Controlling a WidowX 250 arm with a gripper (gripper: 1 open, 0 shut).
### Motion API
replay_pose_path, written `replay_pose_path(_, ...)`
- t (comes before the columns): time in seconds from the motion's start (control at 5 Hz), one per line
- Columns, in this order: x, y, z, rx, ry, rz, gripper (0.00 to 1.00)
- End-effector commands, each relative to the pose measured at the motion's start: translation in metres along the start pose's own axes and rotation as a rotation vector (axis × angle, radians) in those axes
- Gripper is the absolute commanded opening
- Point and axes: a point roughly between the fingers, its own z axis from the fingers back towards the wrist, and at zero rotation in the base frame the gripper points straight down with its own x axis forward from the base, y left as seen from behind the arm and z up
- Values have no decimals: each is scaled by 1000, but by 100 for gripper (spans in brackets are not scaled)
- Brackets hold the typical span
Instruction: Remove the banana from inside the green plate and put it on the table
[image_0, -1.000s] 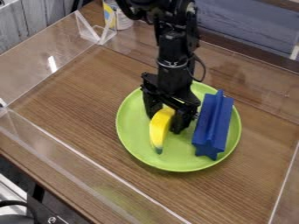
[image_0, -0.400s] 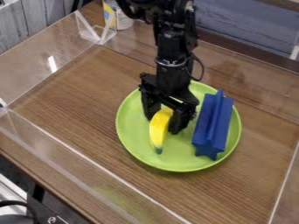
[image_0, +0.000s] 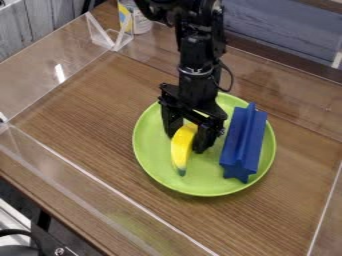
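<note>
The yellow banana (image_0: 182, 150) lies inside the lime-green plate (image_0: 154, 148), which rests on the brown wooden table (image_0: 94, 100). My black gripper (image_0: 190, 124) points straight down over the banana's far end. Its jaws stand open, one finger on each side of that end, low in the plate. The fingertips hide the banana's far tip. Whether the fingers touch the banana is unclear.
A long blue ridged block (image_0: 243, 141) lies in the plate's right half, just right of the gripper. Clear acrylic walls (image_0: 40, 165) border the table on the left, front and back. Bare wood spreads left of the plate.
</note>
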Motion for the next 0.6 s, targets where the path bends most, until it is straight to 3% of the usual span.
replay_pose_path(0.0, -2, 3, -1, -8, 12, 4, 100)
replay_pose_path(0.2, -3, 3, -1, -11, 20, 4, 100)
replay_pose_path(0.4, -2, 3, -1, -11, 22, 8, 0)
